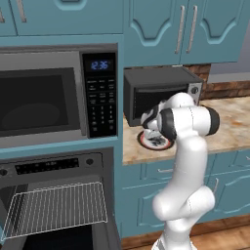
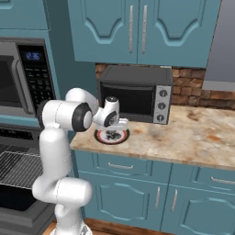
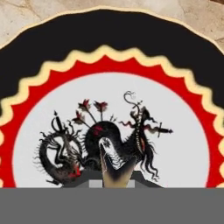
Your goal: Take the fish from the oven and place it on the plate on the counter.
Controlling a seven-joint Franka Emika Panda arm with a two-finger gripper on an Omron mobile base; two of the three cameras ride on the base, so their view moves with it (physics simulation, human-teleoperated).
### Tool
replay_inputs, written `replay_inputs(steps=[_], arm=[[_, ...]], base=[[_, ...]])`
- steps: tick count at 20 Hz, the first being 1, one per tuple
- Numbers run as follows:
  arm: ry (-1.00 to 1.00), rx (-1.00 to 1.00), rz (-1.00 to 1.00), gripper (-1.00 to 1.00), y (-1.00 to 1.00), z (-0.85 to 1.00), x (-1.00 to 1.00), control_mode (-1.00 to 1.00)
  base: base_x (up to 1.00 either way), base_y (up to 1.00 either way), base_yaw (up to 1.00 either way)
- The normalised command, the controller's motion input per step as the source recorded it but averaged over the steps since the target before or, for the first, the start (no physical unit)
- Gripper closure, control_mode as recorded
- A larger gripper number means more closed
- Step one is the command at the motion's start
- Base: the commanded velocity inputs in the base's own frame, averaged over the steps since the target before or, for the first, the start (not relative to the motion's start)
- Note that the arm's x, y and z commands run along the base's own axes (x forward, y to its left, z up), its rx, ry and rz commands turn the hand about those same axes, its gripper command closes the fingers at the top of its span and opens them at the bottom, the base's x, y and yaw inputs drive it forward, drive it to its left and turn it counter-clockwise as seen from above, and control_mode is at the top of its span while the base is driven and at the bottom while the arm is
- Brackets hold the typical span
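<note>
My gripper (image 3: 113, 183) hangs just above the plate (image 3: 175, 109), which has a black rim, a red scalloped ring inside it, a white centre and a dark blotchy motif. A narrow brown-grey fish (image 3: 114, 164) stands end-on between the fingers, which are shut on it. In the base views the hand (image 1: 152, 128) (image 2: 114, 124) points down over the plate (image 1: 155, 142) (image 2: 111, 137) on the marbled counter (image 1: 229, 127) (image 2: 183, 137). At the lower left, the oven (image 1: 53, 165) shows its wire rack (image 1: 58, 207) (image 2: 18, 167) bare.
A small black toaster oven (image 1: 161, 93) (image 2: 135, 94) stands right behind the plate. The keypad microwave (image 1: 49, 97) (image 2: 18, 78) sits above the oven. Brick wall and teal upper cabinets (image 2: 137, 27) close in the back; the counter stretches free to the right.
</note>
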Motion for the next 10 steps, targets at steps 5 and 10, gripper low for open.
replay_inputs(steps=[5, 10], arm=[[0.04, 0.00, 0.00, 1.00, -0.06, -0.45, 0.05, -1.00], [0.02, 0.00, 0.00, -1.00, -0.01, -0.01, 0.01, -1.00]], base=[[0.00, 0.00, 0.00], [0.00, 0.00, 0.00]])
